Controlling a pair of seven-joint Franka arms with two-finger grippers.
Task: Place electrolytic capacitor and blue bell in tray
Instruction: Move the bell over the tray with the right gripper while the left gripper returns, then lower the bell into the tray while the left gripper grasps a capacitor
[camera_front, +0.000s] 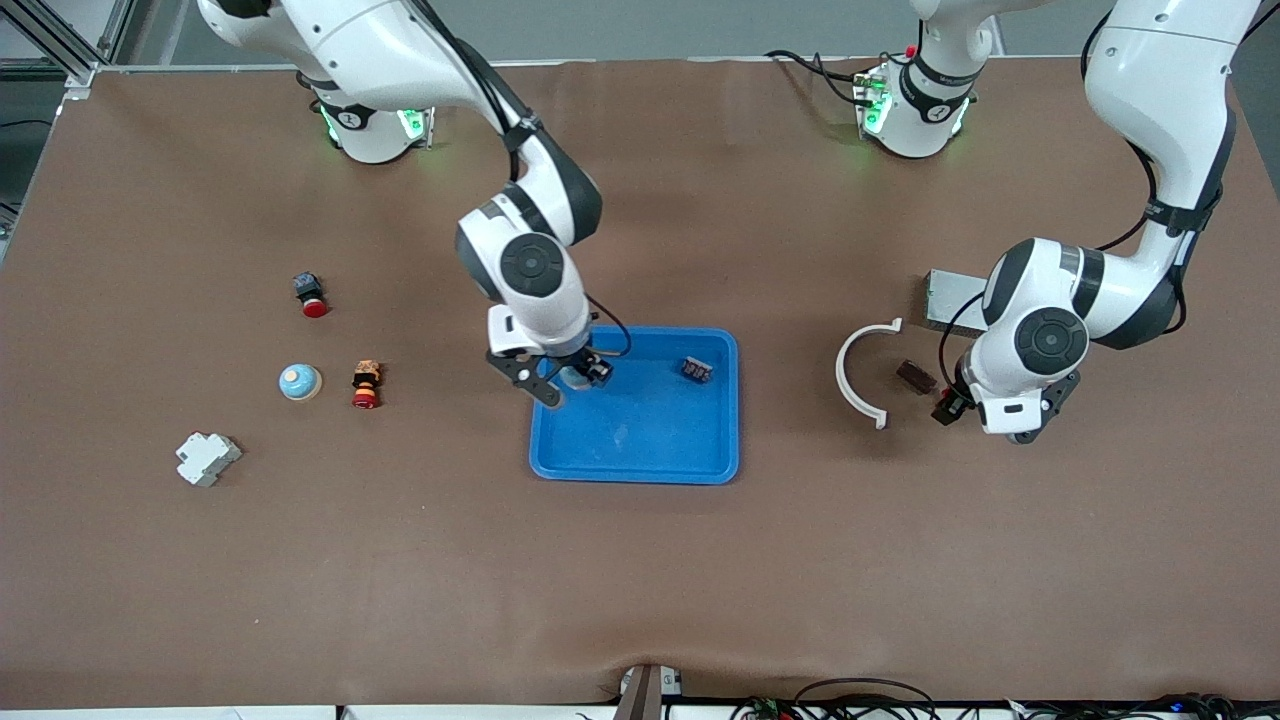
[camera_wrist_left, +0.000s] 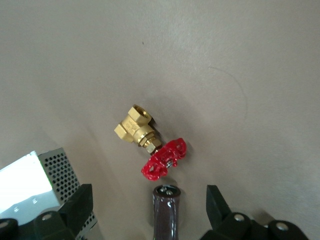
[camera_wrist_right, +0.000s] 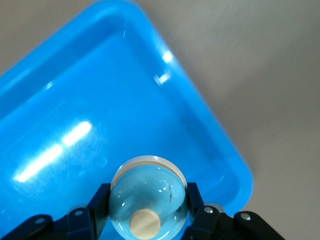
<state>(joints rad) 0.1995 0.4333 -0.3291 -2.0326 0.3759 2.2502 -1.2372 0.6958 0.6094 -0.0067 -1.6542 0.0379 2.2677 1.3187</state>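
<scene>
The bright blue tray (camera_front: 640, 462) lies mid-table and also shows in the right wrist view (camera_wrist_right: 65, 90). My right gripper (camera_front: 565, 378) is shut on a light blue bell (camera_wrist_right: 150, 192) with a beige knob. It holds the bell over the tray's corner nearest the right arm's base. The dark brown electrolytic capacitor (camera_front: 915, 376) lies on the table toward the left arm's end. In the left wrist view my left gripper (camera_wrist_left: 148, 195) is open, with the capacitor (camera_wrist_left: 166, 212) lying between its fingers (camera_wrist_left: 82, 200), untouched. In the front view it shows beside the hand (camera_front: 1005, 410).
A small dark part (camera_front: 697, 369) lies in the tray. A brass valve with a red handle (camera_wrist_left: 145, 135) and a grey metal box (camera_front: 950, 298) are near the capacitor, beside a white curved piece (camera_front: 862, 375). Toward the right arm's end lie a second blue dome (camera_front: 300, 382), two red-capped buttons (camera_front: 366, 385) and a white breaker (camera_front: 207, 458).
</scene>
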